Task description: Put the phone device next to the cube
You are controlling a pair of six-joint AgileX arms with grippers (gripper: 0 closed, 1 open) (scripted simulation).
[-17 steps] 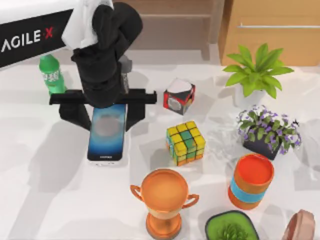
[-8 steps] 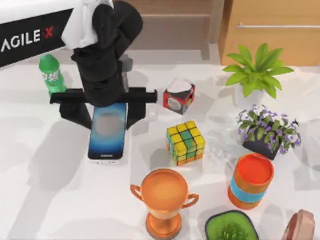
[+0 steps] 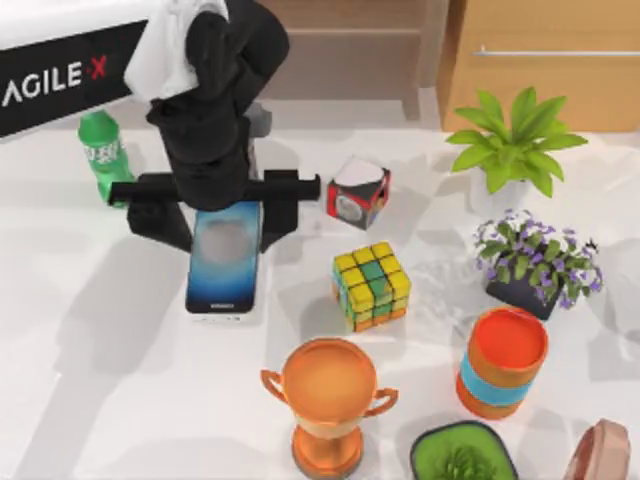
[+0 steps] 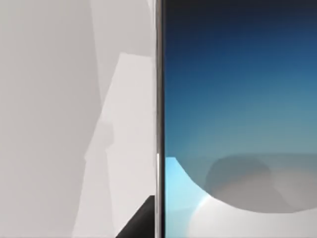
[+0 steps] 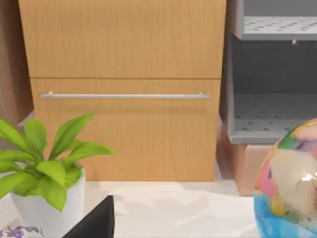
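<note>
The phone device (image 3: 224,264) is a slim blue-screened slab with a grey round blur, lying lengthwise left of centre. My left gripper (image 3: 224,214) is shut on its far end, one black finger on each long edge. In the left wrist view the phone's screen (image 4: 237,99) appears close up, with its silver edge beside bare white table. The cube (image 3: 372,286), with yellow, green and orange squares, stands on the table to the right of the phone, a clear gap between them. A dark part of my right gripper (image 5: 96,222) faces a wooden cabinet.
A red-black-white box (image 3: 357,192) sits behind the cube. A copper trophy (image 3: 330,400) stands in front, an orange cup (image 3: 503,362) to the right. A green bottle (image 3: 103,148) is at back left. Two potted plants (image 3: 515,150) (image 3: 535,262) line the right side.
My left gripper has shifted a little to the right, toward the cube, carrying the phone with it. The cube and other objects have not moved.
</note>
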